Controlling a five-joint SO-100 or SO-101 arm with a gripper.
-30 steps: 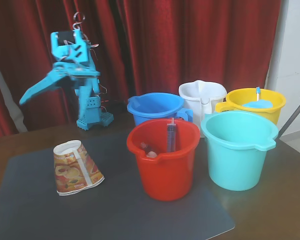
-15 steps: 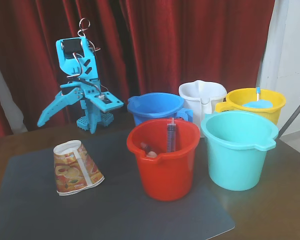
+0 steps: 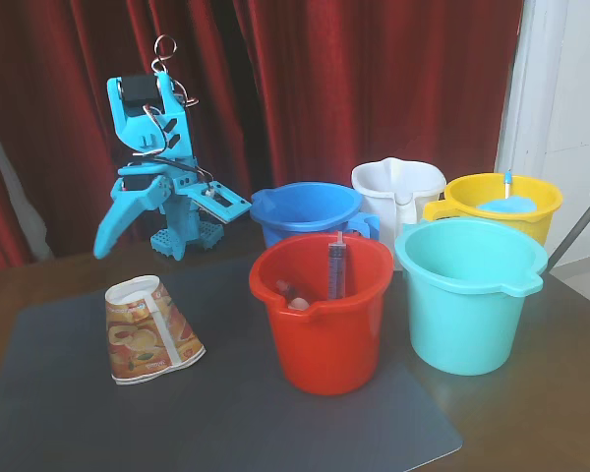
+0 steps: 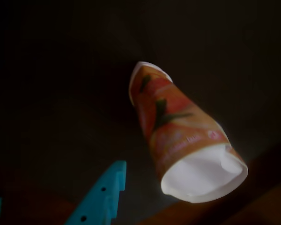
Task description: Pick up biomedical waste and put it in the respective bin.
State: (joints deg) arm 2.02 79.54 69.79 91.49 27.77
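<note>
Front fixed view, downward wrist view, sharing cup [image 3: 149, 330]

The gripper [image 3: 103, 246] has swung down toward the paper cup [image 3: 149, 329].

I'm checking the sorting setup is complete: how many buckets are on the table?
5. Red bucket front centre, turquoise bucket to its right, blue bucket behind the red, white bucket and yellow bucket at back right. None appear hidden.

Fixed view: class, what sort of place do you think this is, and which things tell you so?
Probably a home-made demo for sorting waste, not a real clinic: coloured buckets such as the red bucket on a grey mat, a small blue robot arm, and a red curtain behind.
</note>
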